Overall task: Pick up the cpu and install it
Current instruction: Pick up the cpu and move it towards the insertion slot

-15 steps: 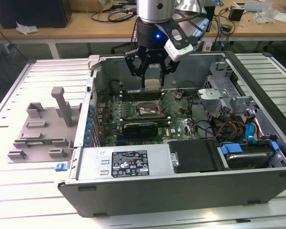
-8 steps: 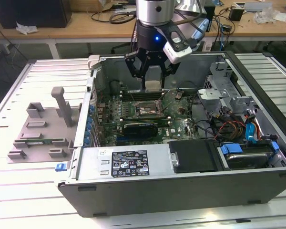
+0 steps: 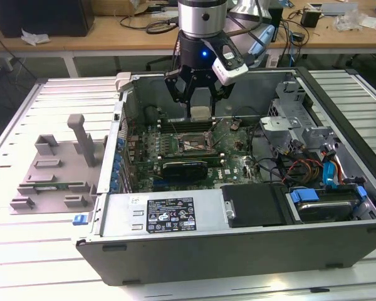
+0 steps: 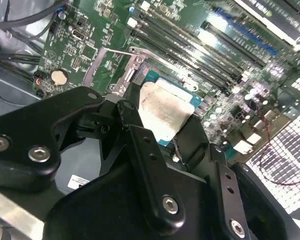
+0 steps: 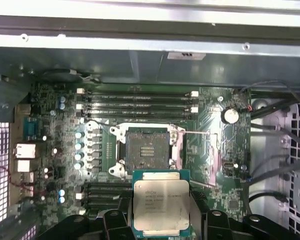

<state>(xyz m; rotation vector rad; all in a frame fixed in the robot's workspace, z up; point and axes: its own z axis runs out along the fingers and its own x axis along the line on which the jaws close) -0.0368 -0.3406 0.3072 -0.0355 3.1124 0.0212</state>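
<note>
My gripper (image 3: 200, 105) hangs inside the open computer case, shut on the cpu (image 3: 200, 113), a small square chip with a silvery top. In the first wrist view the cpu (image 5: 161, 202) sits between the black fingers (image 5: 115, 222), level and a little off from the square metal-framed socket (image 5: 147, 150), whose dark bed is exposed. In the second wrist view the cpu (image 4: 165, 107) is clamped by its edges in the gripper (image 4: 162, 122) above the green motherboard (image 4: 105, 55). In the exterior view the socket (image 3: 189, 143) lies just below and in front of the gripper.
Memory slots (image 5: 135, 102) run beside the socket. A black expansion card (image 3: 185, 168) lies in front of it. Cables and a drive cage (image 3: 301, 135) fill the exterior view's right of the case. A grey plastic fixture (image 3: 56, 169) stands on the slatted table outside the case wall (image 3: 116, 138).
</note>
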